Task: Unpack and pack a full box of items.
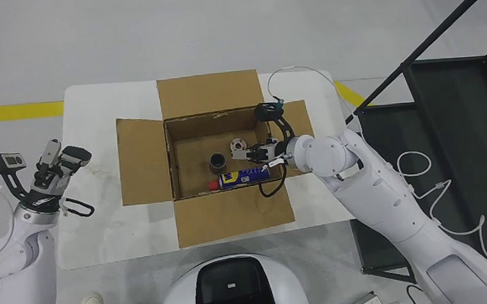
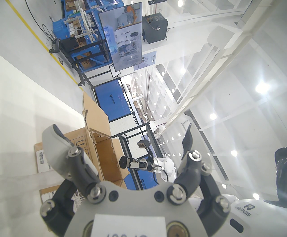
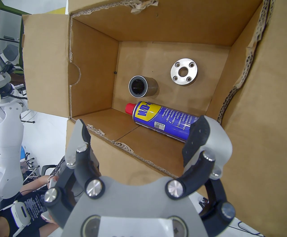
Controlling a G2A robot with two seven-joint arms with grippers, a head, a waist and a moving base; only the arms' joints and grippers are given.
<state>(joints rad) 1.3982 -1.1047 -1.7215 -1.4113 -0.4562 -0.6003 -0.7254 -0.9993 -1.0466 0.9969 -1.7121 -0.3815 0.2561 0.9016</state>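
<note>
My right arm comes in from the near right of the desk (image 1: 98,110). Its forearm slants towards the cardboard box (image 1: 142,158), which stands at the middle of the desk with all four flaps folded outward. The wrist crosses above the right flap, and my right end effector (image 1: 262,157) hangs over the right part of the box's interior, tilted down so that it looks inside. Its fingers (image 3: 201,134) are spread wide apart, released, with nothing gripped between them.

On the box floor, a blue and yellow spray can (image 3: 163,122) lies on its side along the near wall, its red cap pointing left. My right end effector is above the can's right end; I cannot tell whether a finger touches it. A short metal cylinder (image 3: 143,86) lies just beyond the cap end, its hollow mouth turned up towards my wrist. A flanged disc (image 3: 183,71) with a ring of holes lies flat to the right of the cylinder and a little farther back, apart from it.

My left arm is bent up at the near left edge of the desk, well apart from the box. My left end effector (image 1: 66,153) is raised and points up and away, its fingers (image 2: 56,143) likewise splayed and released.
</note>
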